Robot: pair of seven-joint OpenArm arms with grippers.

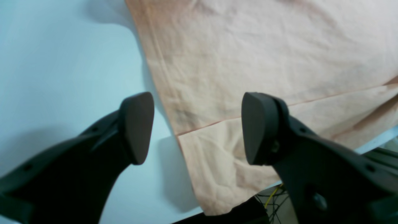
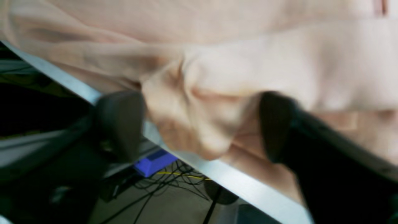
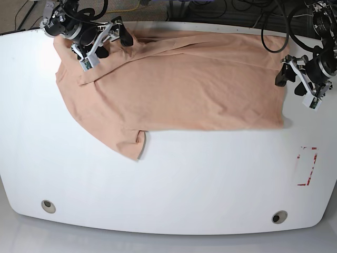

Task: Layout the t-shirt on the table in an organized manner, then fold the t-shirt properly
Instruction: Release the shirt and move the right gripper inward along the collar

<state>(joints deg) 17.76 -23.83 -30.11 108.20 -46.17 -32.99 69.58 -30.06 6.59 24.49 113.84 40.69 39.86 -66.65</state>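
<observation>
One T-Shirt, Two Grippers: Layout Step

One t-shirt, peach, spread across the far half of one white table, far edge overhanging. Left gripper: jaws spread, empty, above the shirt's corner. Right gripper: jaws apart around a bunched fold at the table edge, not yet pinching. Next move likely calls for closing there and drawing the cloth flat.

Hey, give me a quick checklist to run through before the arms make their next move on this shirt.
1. Left claw open, holding nothing: ok.
2. Left claw lined up over the t-shirt hem corner: ok.
3. Right claw has fabric bunched between its fingers: ok.
4. Right claw firmly shut on cloth: not ok, still open.
5. Shirt fully on the table: not ok, cloth overhangs the far edge.
6. Shirt flat: not ok, near sleeve folded.
</observation>
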